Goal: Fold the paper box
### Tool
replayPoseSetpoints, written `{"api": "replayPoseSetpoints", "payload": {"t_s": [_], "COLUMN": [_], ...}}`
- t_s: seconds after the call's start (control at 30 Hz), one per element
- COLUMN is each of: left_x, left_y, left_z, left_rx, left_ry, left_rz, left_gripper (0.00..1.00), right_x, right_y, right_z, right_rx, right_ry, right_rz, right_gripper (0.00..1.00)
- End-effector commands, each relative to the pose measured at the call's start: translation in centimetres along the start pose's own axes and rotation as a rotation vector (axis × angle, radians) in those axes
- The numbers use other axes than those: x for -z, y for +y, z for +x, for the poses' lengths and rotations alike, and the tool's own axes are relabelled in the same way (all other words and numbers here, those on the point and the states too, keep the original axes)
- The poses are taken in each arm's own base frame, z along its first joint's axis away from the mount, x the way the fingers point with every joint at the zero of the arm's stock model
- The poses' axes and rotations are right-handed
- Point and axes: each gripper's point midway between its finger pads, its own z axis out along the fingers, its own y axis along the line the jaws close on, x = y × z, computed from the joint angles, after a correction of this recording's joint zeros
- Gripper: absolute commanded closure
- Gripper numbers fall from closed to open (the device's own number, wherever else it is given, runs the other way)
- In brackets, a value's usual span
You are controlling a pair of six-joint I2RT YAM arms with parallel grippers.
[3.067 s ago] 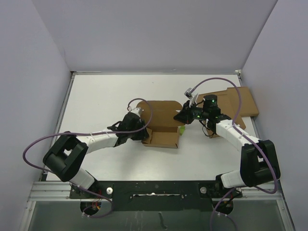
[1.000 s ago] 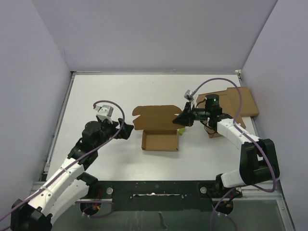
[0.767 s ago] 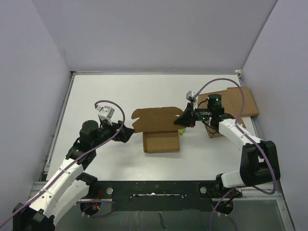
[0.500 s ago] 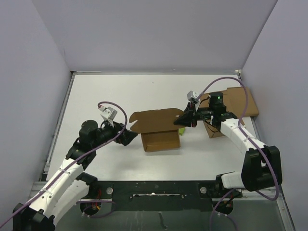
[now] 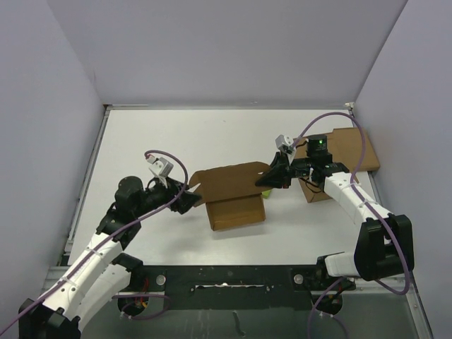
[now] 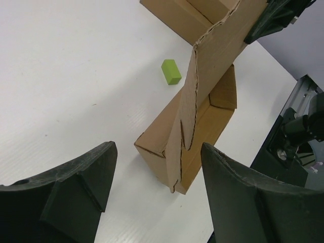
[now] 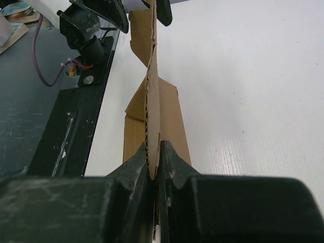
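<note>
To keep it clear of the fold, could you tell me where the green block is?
In the top view, the green block lies on the table at the right end of the paper box, close by the right pincer gripping its lid.

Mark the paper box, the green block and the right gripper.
paper box [image 6: 215,55]: left wrist view, on the raised lid panel.
green block [image 6: 171,71]: left wrist view, on its top face.
right gripper [image 7: 152,158]: right wrist view, between the fingertips pinching the lid's edge.
</note>
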Motion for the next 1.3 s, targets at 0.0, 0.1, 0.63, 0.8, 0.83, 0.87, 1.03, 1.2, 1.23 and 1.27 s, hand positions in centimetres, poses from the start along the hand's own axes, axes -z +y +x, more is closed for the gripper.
{"api": "replayPoseSetpoints", "payload": {"t_s": [0.0,0.1,0.63,0.8,0.83,0.87,1.03,1.2,1.23,1.27], "left_x": [-0.4,-1.0,-2.3,-2.1,-2.1,-2.0,-1.7,-1.2,-1.1,-1.1], "left_y": [-1.5,-1.5,-1.3,-0.2,0.0,0.1,1.2,2.9,3.0,3.4], "left_z": [-2.8,-2.6,-2.9,-3.8,-3.8,-3.8,-3.2,-3.2,-3.1,-3.2], "left_rx": [-0.047,-0.026,-0.095,-0.159,-0.168,-0.177,-0.178,-0.15,-0.133,-0.122], "left_ry": [-0.086,-0.084,-0.034,-0.01,-0.001,0.009,0.051,0.053,0.054,0.051], "left_rz": [0.081,0.101,0.137,0.057,0.048,0.041,0.005,-0.015,-0.01,-0.013], "left_gripper": [0.38,0.48,1.0,1.0,1.0,1.0,1.0,1.0,1.0,1.0], "right_x": [0.0,-0.1,-0.2,0.3,0.6,0.8,2.9,5.0,5.4,5.7], "right_y": [0.9,0.8,-0.4,-1.4,-1.6,-1.9,-3.8,-6.3,-6.6,-6.9], "right_z": [-2.4,-2.3,-1.6,-1.5,-1.6,-1.6,-1.5,0.9,1.4,1.9], "right_rx": [0.09,0.078,0.014,-0.005,-0.01,-0.015,-0.054,-0.007,0.017,0.023], "right_ry": [-0.032,-0.03,-0.009,0.011,0.015,0.019,0.055,0.205,0.24,0.269], "right_rz": [-0.047,-0.046,0.006,0.056,0.066,0.079,0.19,0.341,0.35,0.358], "right_gripper": [1.0,1.0,0.89,0.69,0.65,0.61,0.52,0.47,0.46,0.44]}}
